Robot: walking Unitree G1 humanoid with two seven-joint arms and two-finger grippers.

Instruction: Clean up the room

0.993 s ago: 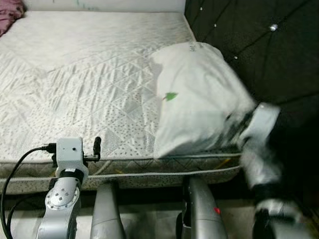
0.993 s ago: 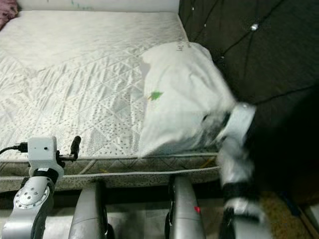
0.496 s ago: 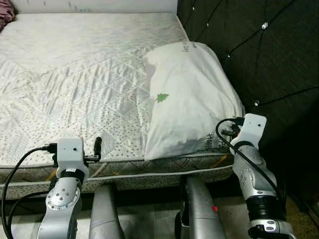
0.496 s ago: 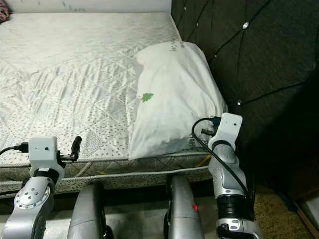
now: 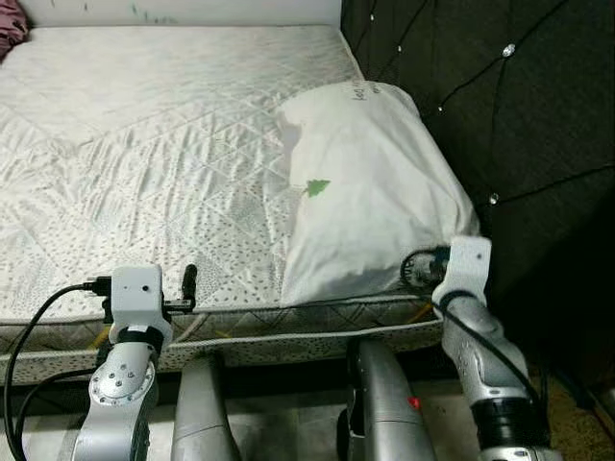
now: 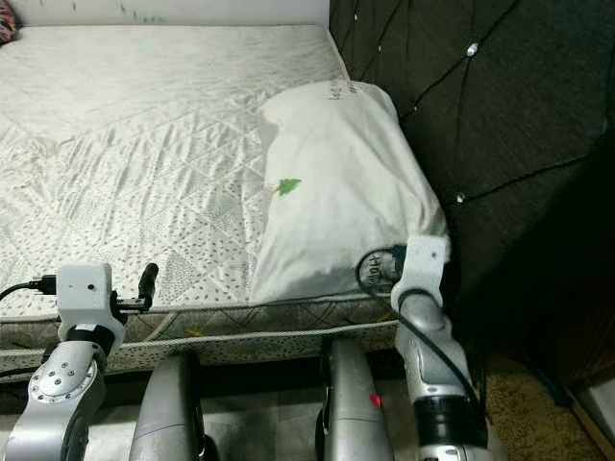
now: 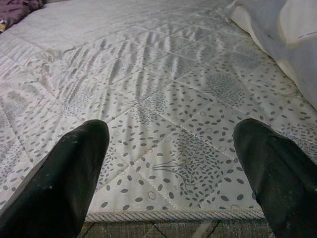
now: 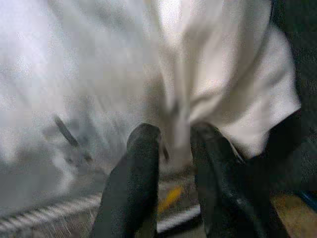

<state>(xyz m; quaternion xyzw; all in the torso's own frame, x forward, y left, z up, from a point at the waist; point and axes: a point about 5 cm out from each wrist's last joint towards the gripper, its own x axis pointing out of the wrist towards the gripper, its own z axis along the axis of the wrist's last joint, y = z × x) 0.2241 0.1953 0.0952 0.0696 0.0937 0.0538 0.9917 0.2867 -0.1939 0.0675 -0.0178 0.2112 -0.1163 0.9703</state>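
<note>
Up against the dark headboard (image 5: 519,106), the white pillow (image 5: 370,187) lies on the bed (image 5: 144,144), and the right gripper (image 8: 173,148) is at its near corner by the mattress edge, its two black fingers (image 8: 141,168) drawn nearly together with a fold of the pillow's cloth between their tips, though the blurred wrist view leaves it unclear whether they truly pinch it. Well apart from the pillow, the left gripper (image 7: 171,144) hovers over the near edge of the bed with its fingers (image 7: 69,168) spread wide and nothing between them.
</note>
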